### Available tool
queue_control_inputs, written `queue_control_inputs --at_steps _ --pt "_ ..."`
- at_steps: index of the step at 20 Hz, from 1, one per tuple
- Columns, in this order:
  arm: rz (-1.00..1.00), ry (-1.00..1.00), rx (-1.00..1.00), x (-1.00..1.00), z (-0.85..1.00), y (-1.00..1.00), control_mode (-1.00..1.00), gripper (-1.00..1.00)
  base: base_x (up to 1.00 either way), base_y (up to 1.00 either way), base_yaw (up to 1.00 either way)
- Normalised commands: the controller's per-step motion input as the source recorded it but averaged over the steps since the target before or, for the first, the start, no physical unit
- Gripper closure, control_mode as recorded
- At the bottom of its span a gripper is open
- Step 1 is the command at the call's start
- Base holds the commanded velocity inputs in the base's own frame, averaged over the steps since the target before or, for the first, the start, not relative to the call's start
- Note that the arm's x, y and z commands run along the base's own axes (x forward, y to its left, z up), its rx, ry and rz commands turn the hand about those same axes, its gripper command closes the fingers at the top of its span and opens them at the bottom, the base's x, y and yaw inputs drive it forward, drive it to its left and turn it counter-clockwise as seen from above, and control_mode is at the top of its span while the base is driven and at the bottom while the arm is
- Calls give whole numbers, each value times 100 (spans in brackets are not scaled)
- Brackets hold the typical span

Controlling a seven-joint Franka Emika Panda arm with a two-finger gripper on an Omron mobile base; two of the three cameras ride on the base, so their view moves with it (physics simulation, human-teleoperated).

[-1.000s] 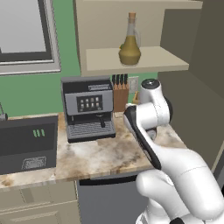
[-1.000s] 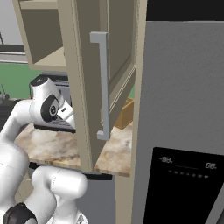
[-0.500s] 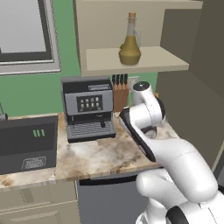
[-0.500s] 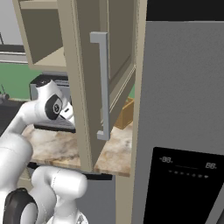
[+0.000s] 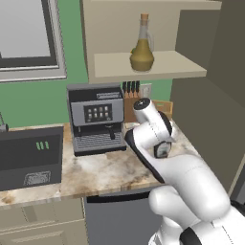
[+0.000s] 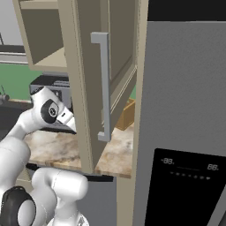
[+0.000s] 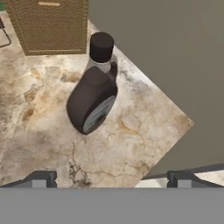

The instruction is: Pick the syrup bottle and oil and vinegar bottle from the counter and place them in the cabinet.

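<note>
One syrup bottle (image 7: 93,99) is standing on the worktop (image 7: 39,131), one oil and vinegar bottle (image 5: 142,46) is sitting in the cabinet (image 5: 158,67), and one coffee machine (image 5: 95,118) and one knife block (image 5: 131,98) are standing behind.

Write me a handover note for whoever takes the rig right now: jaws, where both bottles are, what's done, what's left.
Gripper: jaws open, holding nothing, above the counter, looking down at the syrup bottle.
Syrup bottle: on the counter, close to a wicker box, not yet grasped.
Oil and vinegar bottle: upright on the cabinet shelf; cabinet door open.
Done: oil and vinegar bottle placed.
Left: grasp the syrup bottle and put it on the shelf.
</note>
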Motion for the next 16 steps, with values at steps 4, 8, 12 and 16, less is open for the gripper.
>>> queue_control_inputs --at_steps 4,8,12,16 --pt "-4 0 0 26 0 -13 -100 -100 0 0 0" --pt "-5 0 0 30 0 -11 -100 -100 0 0 0" --pt "-6 0 0 30 0 -1 -100 -100 0 0 0" --pt "-7 0 0 29 -4 0 -100 -100 0 0 0"
